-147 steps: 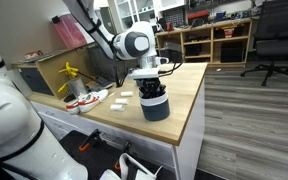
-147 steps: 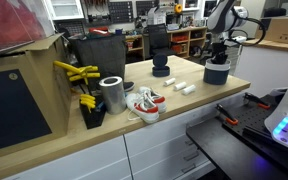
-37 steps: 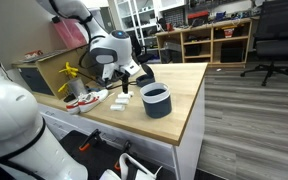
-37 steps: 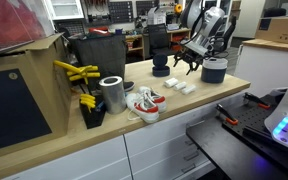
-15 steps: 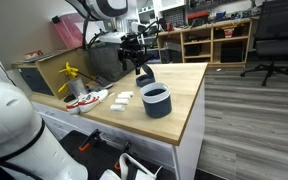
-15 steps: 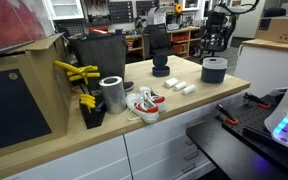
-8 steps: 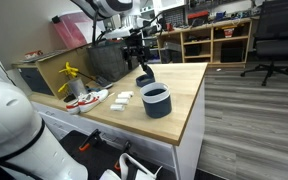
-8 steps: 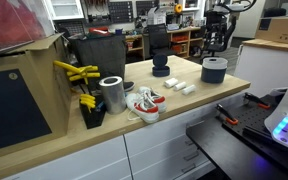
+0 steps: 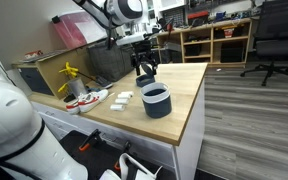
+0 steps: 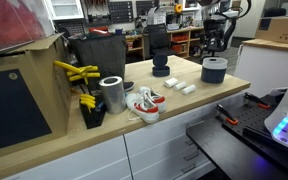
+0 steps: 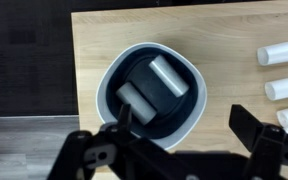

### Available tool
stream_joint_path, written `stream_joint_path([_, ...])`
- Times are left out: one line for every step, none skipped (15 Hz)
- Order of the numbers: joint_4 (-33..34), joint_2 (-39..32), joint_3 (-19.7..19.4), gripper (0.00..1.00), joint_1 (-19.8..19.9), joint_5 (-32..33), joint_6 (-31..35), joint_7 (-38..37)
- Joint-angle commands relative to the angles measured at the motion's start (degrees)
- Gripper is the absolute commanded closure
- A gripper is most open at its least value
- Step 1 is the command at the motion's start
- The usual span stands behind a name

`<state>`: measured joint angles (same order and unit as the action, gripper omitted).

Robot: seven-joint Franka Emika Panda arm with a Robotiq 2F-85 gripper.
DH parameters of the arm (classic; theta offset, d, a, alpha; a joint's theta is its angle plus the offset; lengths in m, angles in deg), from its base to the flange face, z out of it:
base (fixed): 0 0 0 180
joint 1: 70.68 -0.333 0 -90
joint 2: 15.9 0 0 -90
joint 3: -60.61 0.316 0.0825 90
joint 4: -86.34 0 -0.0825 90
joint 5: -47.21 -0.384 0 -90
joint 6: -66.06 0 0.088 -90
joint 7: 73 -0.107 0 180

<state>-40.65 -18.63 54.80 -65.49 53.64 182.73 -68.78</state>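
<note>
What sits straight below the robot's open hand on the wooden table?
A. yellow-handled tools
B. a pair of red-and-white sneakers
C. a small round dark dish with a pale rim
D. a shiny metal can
C: the wrist view looks straight down past the hand onto the small round dark dish with a pale rim.

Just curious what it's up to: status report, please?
Gripper open, empty, hovering above dark dish with pale rim. Nothing between them. White cylinders lie apart, off to one side.
</note>
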Motion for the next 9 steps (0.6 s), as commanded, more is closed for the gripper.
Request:
stream_joint_path([2.89, -3.86, -0.80, 0.00, 1.12, 2.50, -0.09, 1.20])
stream_joint_path([3.19, -4.61, -0.96, 0.00, 1.45, 2.82, -0.07, 1.71])
stream_joint_path([3.30, -5.25, -1.16, 0.00, 1.80, 3.11, 0.24, 2.11])
stream_joint_path([3.33, -5.77, -1.31, 0.00, 2.11, 3.07, 0.38, 2.88])
stream_joint_path([3.11, -6.14, -1.41, 0.00, 2.42, 2.73, 0.70, 4.14])
stream_joint_path([2.88, -6.44, -1.47, 0.00, 2.72, 2.57, 1.05, 5.13])
stream_joint_path([2.52, -6.81, -1.53, 0.00, 2.98, 2.44, 1.91, 6.11])
stream_joint_path([2.39, -7.23, -1.54, 0.00, 3.25, 2.42, 2.70, 7.05])
stream_joint_path([2.11, -7.77, -1.51, 0.00, 3.53, 2.17, 4.23, 7.95])
